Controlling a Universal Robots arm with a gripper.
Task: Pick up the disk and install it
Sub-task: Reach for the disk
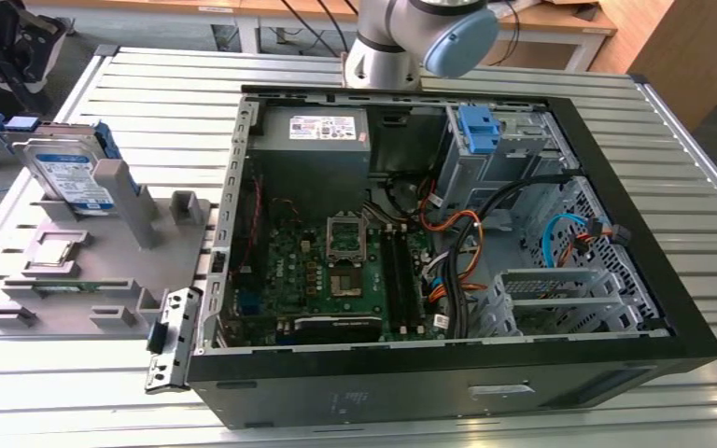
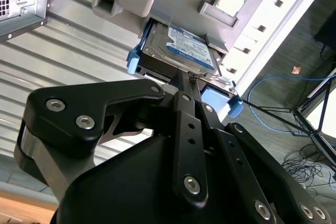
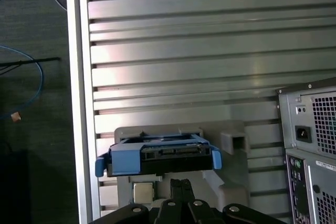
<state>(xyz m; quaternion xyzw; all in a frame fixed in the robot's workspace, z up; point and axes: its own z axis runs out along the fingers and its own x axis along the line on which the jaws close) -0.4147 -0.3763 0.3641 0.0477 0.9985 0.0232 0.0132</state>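
Silver and flat, the disk [image 1: 70,174] stands on edge and tilted in a slot of the grey holder [image 1: 147,266] at the exterior view's left. A blue bracket runs along its edges, and the print on its white-and-blue label is too small to tell. One upright post [image 1: 116,191] of the holder rises just beside the disk and covers part of its lower edge. One square processor chip [image 1: 60,250] lies in a recess of the same holder, near the disk but apart from it. The holder rests on a ribbed metal table [image 1: 147,84], beside one open computer case [image 1: 458,373]. Inside the case are a power supply [image 1: 315,149] with a white sticker, a green board, orange and blue cables, and one blue caddy [image 1: 477,128] at the far corner. The arm [image 1: 409,37] rises behind the case. In the second wrist view the gripper [image 2: 190,80] is black, its jaws pressed together with nothing between them. The tips point toward the disk's bracketed end and are apart from it. A thin blue cable [image 2: 273,85] trails on the floor past the table's edge.
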